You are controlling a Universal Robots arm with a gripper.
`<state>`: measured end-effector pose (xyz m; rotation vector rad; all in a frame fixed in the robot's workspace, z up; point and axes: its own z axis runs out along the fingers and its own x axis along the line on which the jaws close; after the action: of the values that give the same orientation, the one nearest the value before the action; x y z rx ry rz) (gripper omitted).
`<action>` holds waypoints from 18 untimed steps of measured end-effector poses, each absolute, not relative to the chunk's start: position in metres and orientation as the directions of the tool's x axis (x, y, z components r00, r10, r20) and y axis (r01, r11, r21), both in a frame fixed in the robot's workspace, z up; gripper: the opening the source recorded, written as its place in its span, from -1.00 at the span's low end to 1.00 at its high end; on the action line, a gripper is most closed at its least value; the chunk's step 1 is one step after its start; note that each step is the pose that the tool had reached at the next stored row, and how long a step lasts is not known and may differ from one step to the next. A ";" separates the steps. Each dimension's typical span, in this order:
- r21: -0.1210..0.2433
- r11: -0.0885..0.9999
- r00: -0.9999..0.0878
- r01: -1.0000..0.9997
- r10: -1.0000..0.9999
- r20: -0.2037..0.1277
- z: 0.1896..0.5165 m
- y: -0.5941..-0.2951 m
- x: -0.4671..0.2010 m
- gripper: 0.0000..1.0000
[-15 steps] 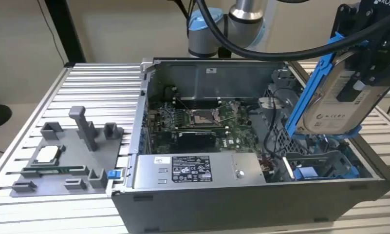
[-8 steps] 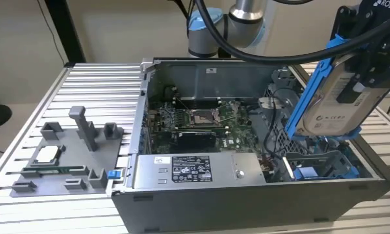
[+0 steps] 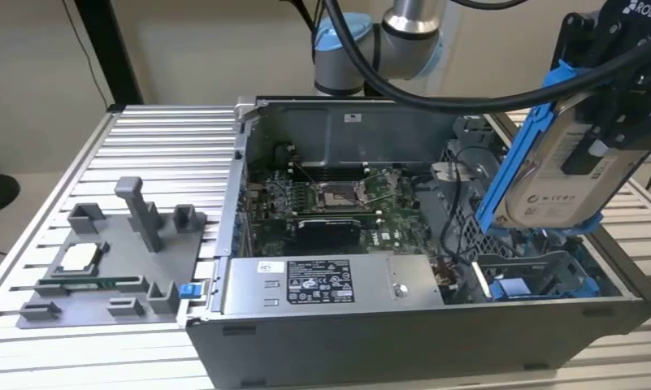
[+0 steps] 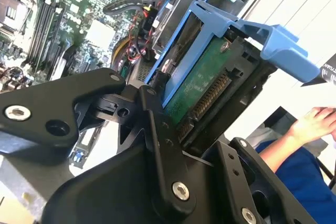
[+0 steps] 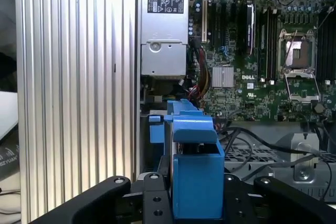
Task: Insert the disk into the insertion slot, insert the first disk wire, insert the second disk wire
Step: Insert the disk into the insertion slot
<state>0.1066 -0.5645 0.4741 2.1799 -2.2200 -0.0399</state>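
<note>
On the slatted aluminium table, at the exterior view's left, lies one grey fixture plate with several upright posts. Beside it stands one open computer case. Along its near wall sits one grey power supply with a black-and-white sticker. Behind that lies one motherboard with a single open processor socket. Behind the case rises the one arm.

Further right, the one tool is clamped on the one disk. The black fingers press on either side of the disk in its blue carrier. The disk is tilted on edge, with its label facing the exterior view's camera and its green circuit board showing in the second wrist view. It hangs above the one insertion slot at the case's right end and is not seated in it. In the second wrist view, a person's hand and blue sleeve show beyond the case.
</note>
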 end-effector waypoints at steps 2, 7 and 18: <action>0.039 0.018 -0.018 -0.999 -1.000 0.003 0.474 -0.565 0.107 -1.00; 0.039 0.018 -0.018 -0.999 -1.000 0.003 0.473 -0.566 0.107 -1.00; 0.039 0.018 -0.018 -0.999 -1.000 0.003 0.470 -0.566 0.107 -1.00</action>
<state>0.1066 -0.5656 0.4702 2.1800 -2.2200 -0.0400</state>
